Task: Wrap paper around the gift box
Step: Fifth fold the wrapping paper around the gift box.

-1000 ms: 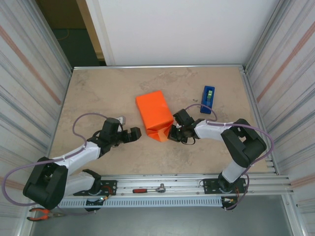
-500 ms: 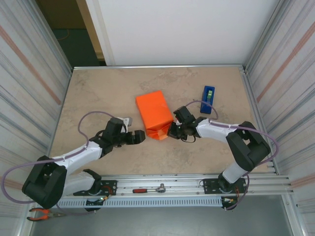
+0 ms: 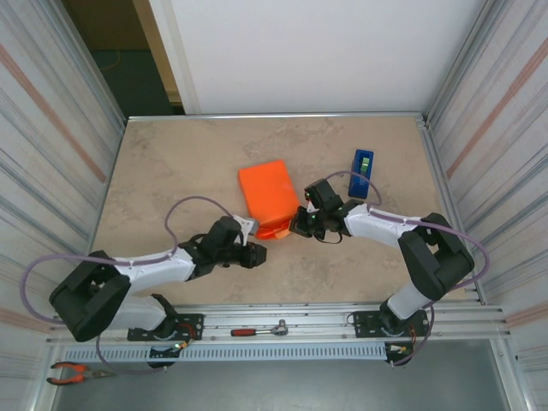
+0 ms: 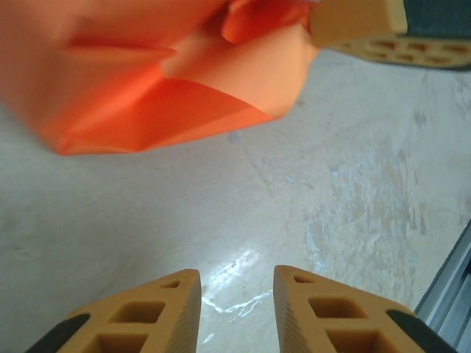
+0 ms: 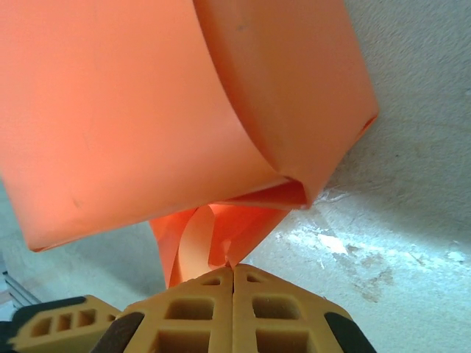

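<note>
Paper [image 3: 270, 195] is seen folded into an orange parcel at frame centre, top view. Its lower-right flap is pinched by the right gripper [image 3: 296, 226], jaws fully closed. Left gripper [image 3: 257, 254] is positioned just below the parcel, jaws narrowly parted, nothing gripped.

The left arm [image 3: 158, 267] and right arm [image 3: 377, 224] are white with black joints and lilac cables [image 3: 193, 199]. The left tool [image 4: 235, 273] and right tool [image 5: 233, 268] bear orange, hollow-celled fingers [image 4: 140, 320] edged in black.

Paper [image 3: 267, 195] bright orange — table [image 3: 171, 171] mottled beige — tape dispenser [image 3: 362, 171] blue.
</note>
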